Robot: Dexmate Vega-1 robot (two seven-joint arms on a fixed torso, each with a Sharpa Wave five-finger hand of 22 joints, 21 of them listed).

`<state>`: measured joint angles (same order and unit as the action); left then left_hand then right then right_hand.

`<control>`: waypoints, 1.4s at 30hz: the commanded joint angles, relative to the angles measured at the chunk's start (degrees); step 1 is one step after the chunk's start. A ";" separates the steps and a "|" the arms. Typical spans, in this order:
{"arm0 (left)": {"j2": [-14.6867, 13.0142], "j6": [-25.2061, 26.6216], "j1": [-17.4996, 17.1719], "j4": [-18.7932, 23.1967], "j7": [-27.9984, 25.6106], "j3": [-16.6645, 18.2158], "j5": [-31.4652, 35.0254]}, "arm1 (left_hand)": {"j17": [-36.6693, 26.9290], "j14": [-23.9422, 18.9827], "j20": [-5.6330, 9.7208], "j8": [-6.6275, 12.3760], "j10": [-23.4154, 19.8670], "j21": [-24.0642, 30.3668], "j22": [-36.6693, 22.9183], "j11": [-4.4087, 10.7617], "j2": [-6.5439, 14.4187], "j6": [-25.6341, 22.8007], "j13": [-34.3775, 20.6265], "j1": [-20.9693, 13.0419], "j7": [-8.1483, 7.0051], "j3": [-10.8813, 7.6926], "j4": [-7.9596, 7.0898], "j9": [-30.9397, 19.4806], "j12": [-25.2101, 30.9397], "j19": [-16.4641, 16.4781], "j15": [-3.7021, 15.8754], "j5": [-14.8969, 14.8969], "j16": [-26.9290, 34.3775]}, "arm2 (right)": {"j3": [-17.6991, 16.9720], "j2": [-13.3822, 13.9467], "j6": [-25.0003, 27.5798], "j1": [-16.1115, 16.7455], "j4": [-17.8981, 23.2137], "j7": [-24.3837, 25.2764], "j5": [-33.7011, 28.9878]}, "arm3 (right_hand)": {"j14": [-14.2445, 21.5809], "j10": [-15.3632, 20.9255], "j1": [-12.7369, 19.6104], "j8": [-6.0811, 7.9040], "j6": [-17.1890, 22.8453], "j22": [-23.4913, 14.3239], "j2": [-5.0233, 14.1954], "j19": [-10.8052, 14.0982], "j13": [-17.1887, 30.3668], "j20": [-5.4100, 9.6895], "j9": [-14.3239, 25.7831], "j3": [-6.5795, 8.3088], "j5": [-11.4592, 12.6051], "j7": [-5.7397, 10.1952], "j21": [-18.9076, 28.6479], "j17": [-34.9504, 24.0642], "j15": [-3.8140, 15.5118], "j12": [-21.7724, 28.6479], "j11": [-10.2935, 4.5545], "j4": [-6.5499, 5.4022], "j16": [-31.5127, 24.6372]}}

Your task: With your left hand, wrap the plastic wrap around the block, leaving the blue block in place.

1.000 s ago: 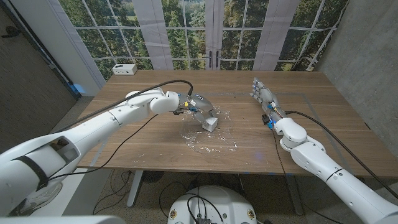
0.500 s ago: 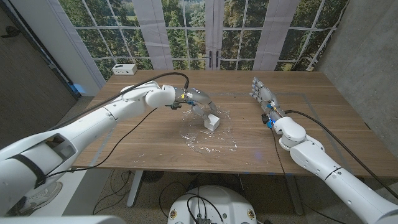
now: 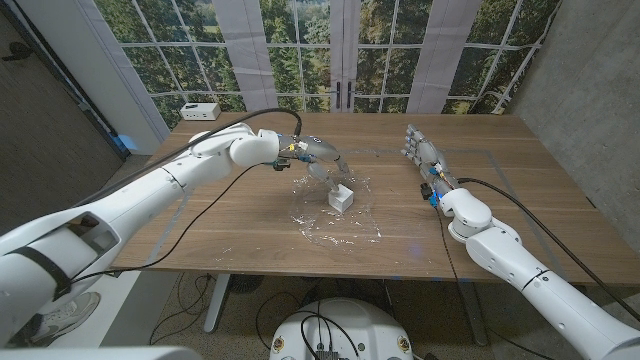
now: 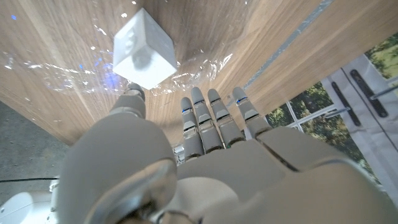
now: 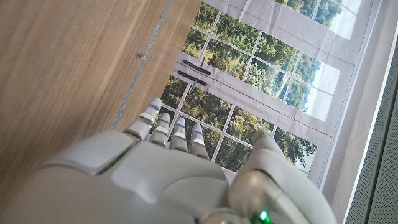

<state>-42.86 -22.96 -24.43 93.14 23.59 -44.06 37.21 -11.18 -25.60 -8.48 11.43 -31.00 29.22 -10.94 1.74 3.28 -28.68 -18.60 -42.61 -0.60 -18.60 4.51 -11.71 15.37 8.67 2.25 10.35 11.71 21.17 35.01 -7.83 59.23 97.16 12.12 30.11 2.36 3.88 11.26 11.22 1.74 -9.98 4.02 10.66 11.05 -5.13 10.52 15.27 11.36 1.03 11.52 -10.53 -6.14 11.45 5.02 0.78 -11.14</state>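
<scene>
My left fingers [image 4: 205,118] reach out straight and close together over the bench, holding nothing, the thumb tip just beside the block; whether it touches I cannot tell. My left hand [image 3: 318,155] hovers just behind the block in the head view, smooth grey shell with jointed segments. My right fingers [image 5: 168,134] stand extended side by side, gripping nothing, on my right hand [image 3: 422,152], which hovers well apart above the bench, right of centre.

The bench [image 3: 500,210] is a broad rectangle of brown wood with long straight grain and a matte finish. A faint pale line runs across it near my right hand.

The wrap [image 3: 340,225] is a thin clear sheet spread loosely on the wood at the middle, crinkled, catching light in bright glints along its folds; the grain shows through it. It lies under and around the block, with most of the sheet toward the near edge.

The block [image 3: 342,196] is a small cube, white and matte in these views, with soft corners, sitting on the wrap. In the left wrist view [image 4: 144,48] its faces look smooth, with faint shallow marks on one side, and a blue glint shows on the wrap beside it.

A small white box [image 3: 201,111] with dark spots on its side sits at the far left corner.
</scene>
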 commanded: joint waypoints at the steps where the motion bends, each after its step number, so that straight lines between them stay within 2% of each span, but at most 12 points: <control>1: 0.36 7.88 -5.13 3.19 -15.77 2.43 8.30 | -0.17 0.36 -0.19 -0.05 0.58 -0.05 -0.02 0.09 2.20 0.15 0.09 -0.91 -0.04 -1.45 0.14 0.07 -0.52 0.45 0.20 0.44 -0.13 | -0.26 0.70 0.36 0.62 0.89 -0.34 0.38 | 0.21 0.26 -0.52 -0.10 0.31 -0.18 0.23 0.38 0.11 -0.08 0.26 -0.22 -0.06 0.41 0.03 -0.33 -0.23 0.00 0.33 0.08 -0.22; 4: 1.00 7.85 -4.32 2.12 -15.59 1.48 8.43 | -0.16 0.21 -0.20 0.31 0.09 -0.01 -0.03 0.51 3.46 -0.68 0.18 -1.47 -0.31 -2.27 0.35 0.08 -0.43 0.76 0.52 0.52 -0.01 | -0.31 0.81 -0.19 0.76 0.83 -0.58 0.24 | 0.23 0.24 -0.61 -0.09 0.35 -0.18 0.21 0.38 0.11 -0.09 0.26 -0.26 -0.05 0.41 0.03 -0.34 -0.20 -0.02 0.26 0.04 -0.23; 5: 1.55 7.99 -3.73 1.58 -13.82 1.10 7.30 | -0.13 0.09 -0.16 0.36 0.04 0.02 -0.03 0.63 3.53 -0.79 0.19 -1.55 -0.39 -2.35 0.42 0.08 -0.42 0.87 0.58 0.51 0.03 | -0.37 0.81 -0.29 0.81 0.83 -0.61 0.29 | 0.23 0.30 -0.64 -0.08 0.39 -0.18 0.21 0.39 0.11 -0.11 0.26 -0.28 -0.05 0.38 0.03 -0.34 -0.25 0.01 0.25 0.03 -0.22; 11: 3.66 7.72 -0.03 -0.74 -8.75 -2.02 7.59 | 0.15 0.02 0.09 0.97 -0.82 0.03 -0.03 1.13 3.15 -2.46 0.25 -2.08 -0.87 -2.61 1.25 0.09 -0.20 1.22 0.79 0.33 -0.06 | -0.71 0.85 -0.36 1.08 0.78 -0.69 0.85 | 0.28 0.35 -0.76 -0.03 0.52 -0.18 0.17 0.38 0.11 -0.12 0.26 -0.35 -0.03 0.37 0.02 -0.35 -0.24 0.02 0.23 -0.01 -0.24; 17: 6.33 8.86 2.87 -3.28 -6.58 -4.79 9.31 | 0.32 -0.04 0.21 1.28 -1.20 -0.02 -0.04 1.34 3.02 -3.46 0.31 -2.70 -0.89 -2.93 1.94 0.08 -0.14 1.30 0.88 0.29 -0.12 | -0.85 1.37 -0.98 1.07 0.09 -2.15 1.30 | 0.29 0.39 -0.86 -0.02 0.59 -0.18 0.17 0.37 0.11 -0.10 0.26 -0.40 -0.01 0.40 0.01 -0.36 -0.24 0.02 0.25 -0.05 -0.23; 18: 6.55 8.86 2.77 -3.75 -8.61 -4.98 10.12 | 0.34 -0.05 0.24 1.29 -1.24 -0.03 -0.04 1.33 3.00 -3.52 0.31 -2.76 -0.92 -2.96 2.02 0.08 -0.13 1.30 0.85 0.28 -0.12 | -1.05 1.42 -0.87 1.17 0.17 -2.26 1.73 | 0.30 0.37 -0.87 -0.02 0.61 -0.18 0.18 0.36 0.11 -0.06 0.26 -0.41 -0.01 0.41 0.01 -0.36 -0.20 0.01 0.25 -0.05 -0.24; 20: 7.44 9.31 4.17 -4.66 -6.79 -6.16 10.82 | 0.36 0.00 0.17 1.27 -1.17 -0.06 -0.04 1.20 2.99 -3.51 0.31 -2.86 -0.83 -3.02 2.13 0.08 -0.17 1.28 0.84 0.27 -0.15 | -1.13 1.58 -1.54 1.21 -0.12 -2.52 1.44 | 0.32 0.36 -0.89 -0.02 0.61 -0.18 0.19 0.36 0.11 -0.11 0.26 -0.41 0.00 0.41 0.01 -0.36 -0.18 0.00 0.15 -0.06 -0.24; 27: 9.34 9.71 6.45 -7.43 -8.13 -9.06 13.69 | 0.51 -0.01 0.26 1.43 -1.68 -0.11 -0.03 1.47 2.72 -4.18 0.37 -3.48 -0.76 -3.28 2.85 0.07 -0.07 1.39 0.96 0.22 -0.22 | -1.57 2.04 -2.13 1.07 -0.91 -3.77 2.10 | 0.29 0.38 -0.94 -0.03 0.62 -0.18 0.18 0.37 0.10 -0.13 0.26 -0.45 0.03 0.47 0.00 -0.35 -0.21 0.00 0.24 -0.06 -0.21; 42: 12.25 9.48 9.90 -12.46 -8.25 -13.56 15.15 | 0.45 -0.14 0.53 2.16 -2.93 -0.22 -0.03 1.60 2.77 -6.86 0.65 -5.20 -0.83 -3.62 4.17 0.04 0.11 1.64 1.30 0.13 0.01 | -1.88 1.63 -3.08 0.11 -3.72 -5.44 3.42 | 0.33 0.41 -1.01 -0.05 0.66 -0.18 0.16 0.38 0.10 -0.14 0.25 -0.51 0.07 0.50 0.00 -0.34 -0.22 -0.01 0.44 -0.04 -0.19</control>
<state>-32.93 -13.32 -17.13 84.38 15.92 -54.26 50.76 -10.65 -25.31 -7.88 13.36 -33.28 29.00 -10.95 3.38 5.96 -35.14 -17.80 -47.01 -1.33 -22.19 8.16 -11.61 15.31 9.74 2.57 10.64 11.71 19.55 36.82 -10.38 59.98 95.19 7.84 32.55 2.35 4.10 10.72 11.22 2.15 -9.98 4.08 10.65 11.04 -5.12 10.52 14.80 11.36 1.44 11.52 -10.80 -6.13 11.47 5.23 0.77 -11.14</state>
